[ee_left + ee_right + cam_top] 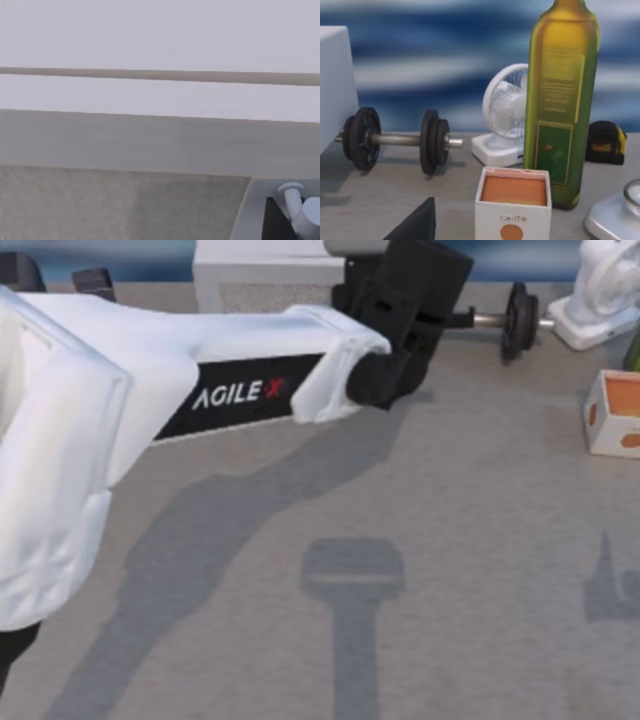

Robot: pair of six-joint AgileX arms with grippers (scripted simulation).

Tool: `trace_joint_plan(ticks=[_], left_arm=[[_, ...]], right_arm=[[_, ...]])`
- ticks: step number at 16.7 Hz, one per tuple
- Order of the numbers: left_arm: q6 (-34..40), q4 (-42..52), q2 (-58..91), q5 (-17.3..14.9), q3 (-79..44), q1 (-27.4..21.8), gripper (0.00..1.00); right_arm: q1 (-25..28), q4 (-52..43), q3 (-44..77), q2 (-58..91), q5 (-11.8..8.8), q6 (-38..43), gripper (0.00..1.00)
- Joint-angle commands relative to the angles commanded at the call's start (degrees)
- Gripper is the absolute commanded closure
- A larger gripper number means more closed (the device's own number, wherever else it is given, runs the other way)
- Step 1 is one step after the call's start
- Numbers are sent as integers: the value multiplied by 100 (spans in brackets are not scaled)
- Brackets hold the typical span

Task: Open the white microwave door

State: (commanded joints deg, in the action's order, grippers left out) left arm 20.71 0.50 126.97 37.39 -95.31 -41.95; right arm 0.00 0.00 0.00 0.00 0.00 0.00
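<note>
White microwave door point(120, 205) fills the left wrist view at close range. Its grey speckled mesh window lies nearest, then a plain grey band, then white panel crossed by one thin seam. No other view shows the door face.

Top view: the left arm reaches from the counter's left side to the far middle. The left gripper point(415, 300) sits against the right end of the white microwave point(270, 275), which stands at the far edge of the counter point(400, 500). Whether this gripper is open or closed cannot be told, and its contact with the door is not visible.

Right wrist view: one dark tip of the right gripper point(415, 225) shows nearest; its state cannot be told. The top view does not show this arm.

Beyond it, in order:
- One white box point(512, 205) with an orange top.
- One green glass bottle point(562, 100), just beside the box.
- One silver scale point(615, 215), partly in view.
- One black dumbbell point(395, 140).
- One white fan point(505, 115).
- One black-and-yellow tape measure point(605, 142).

The scale and the tape measure appear in this view alone.
</note>
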Motion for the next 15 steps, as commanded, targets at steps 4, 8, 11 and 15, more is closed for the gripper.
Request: trace_joint_plan(ticks=[4, 8, 11, 15], left_arm=[[0, 0, 0, 0, 0, 0, 100], [0, 0, 0, 0, 0, 0, 100], [43, 74, 81, -67, -70, -58, 100], [198, 924, 502, -266, -929, -24, 100]], right_arm=[[0, 0, 0, 0, 0, 0, 0], [0, 0, 0, 0, 0, 0, 0], [0, 0, 0, 0, 0, 0, 0], [0, 0, 0, 0, 0, 0, 0]])
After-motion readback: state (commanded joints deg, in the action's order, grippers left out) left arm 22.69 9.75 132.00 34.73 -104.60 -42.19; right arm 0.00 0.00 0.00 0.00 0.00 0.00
